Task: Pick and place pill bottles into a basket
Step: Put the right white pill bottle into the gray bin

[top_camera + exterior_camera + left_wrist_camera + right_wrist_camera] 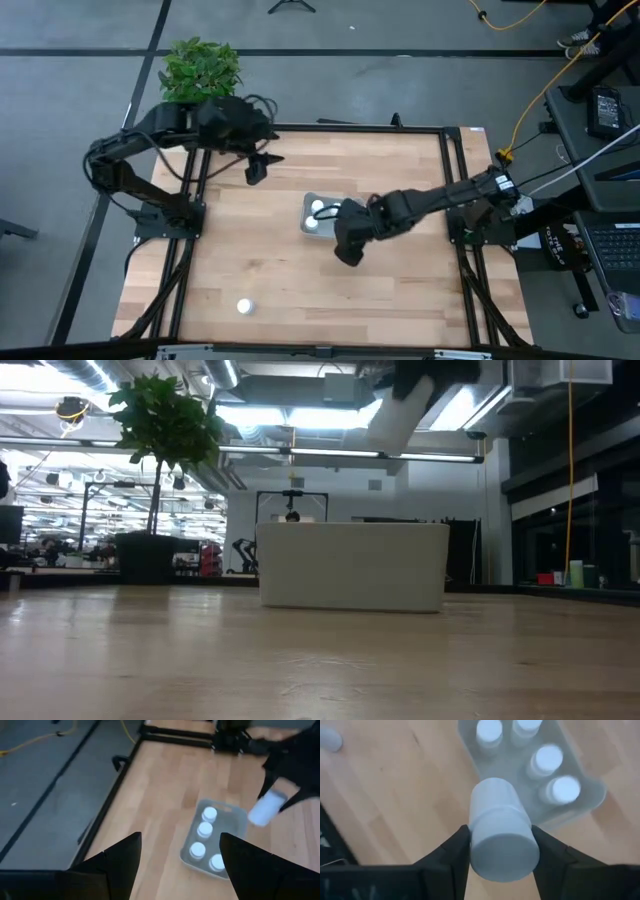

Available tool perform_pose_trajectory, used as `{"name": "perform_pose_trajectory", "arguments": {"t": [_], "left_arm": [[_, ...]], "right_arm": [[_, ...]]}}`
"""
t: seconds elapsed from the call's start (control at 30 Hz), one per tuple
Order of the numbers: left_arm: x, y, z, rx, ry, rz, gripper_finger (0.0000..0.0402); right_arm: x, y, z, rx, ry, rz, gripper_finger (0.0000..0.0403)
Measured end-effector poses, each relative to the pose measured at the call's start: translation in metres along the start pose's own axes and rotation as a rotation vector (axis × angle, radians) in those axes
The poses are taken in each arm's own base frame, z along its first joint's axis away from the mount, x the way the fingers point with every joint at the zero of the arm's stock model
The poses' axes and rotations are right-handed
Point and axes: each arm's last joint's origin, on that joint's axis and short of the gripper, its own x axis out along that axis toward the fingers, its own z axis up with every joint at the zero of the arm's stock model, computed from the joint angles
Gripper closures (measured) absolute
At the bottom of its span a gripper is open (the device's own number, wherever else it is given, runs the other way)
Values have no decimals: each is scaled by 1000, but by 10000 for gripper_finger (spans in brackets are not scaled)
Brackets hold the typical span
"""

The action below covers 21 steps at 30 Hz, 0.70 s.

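Note:
The pale grey-blue basket (308, 203) stands mid-table and holds several white pill bottles (547, 759), upright on their bases. My right gripper (349, 250) hovers by the basket's near right side, shut on another white bottle (495, 800); that bottle also shows in the left wrist view (264, 809) and the low view (400, 410). One bottle (244, 306) stands alone near the table's near left. My left gripper (256, 172) is open and empty, high above the table's far left. My right gripper pinches the bottle's wider end (504, 851) between its two fingers, one on each side. The fingers come from above, slanting down. The bottle is lifted clear and tilted, its other end (492, 787) pointing down toward the basket's edge.
A black pot with a green plant (200, 68) stands off the table's far left corner. Black frame rails (455, 190) run along the table's sides. The basket also shows in the low view (352, 565) and the left wrist view (235, 815).

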Motion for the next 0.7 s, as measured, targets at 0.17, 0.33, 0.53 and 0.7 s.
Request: {"name": "perform_pose_trajectory", "arguments": {"t": [0.17,0.33,0.53,0.7], "left_arm": [[-25,5,-4,-58,-67,36,141],[-41,8,-7,-90,-122,70,141],[-47,10,-8,-97,-140,95,141],[-47,10,-9,-96,-138,96,141]], "right_arm": [[21,-15,19,-38,40,-28,243],[54,-20,31,-87,144,-28,243],[90,-21,34,-132,241,-47,243],[112,-22,34,-152,297,-71,243]]}}
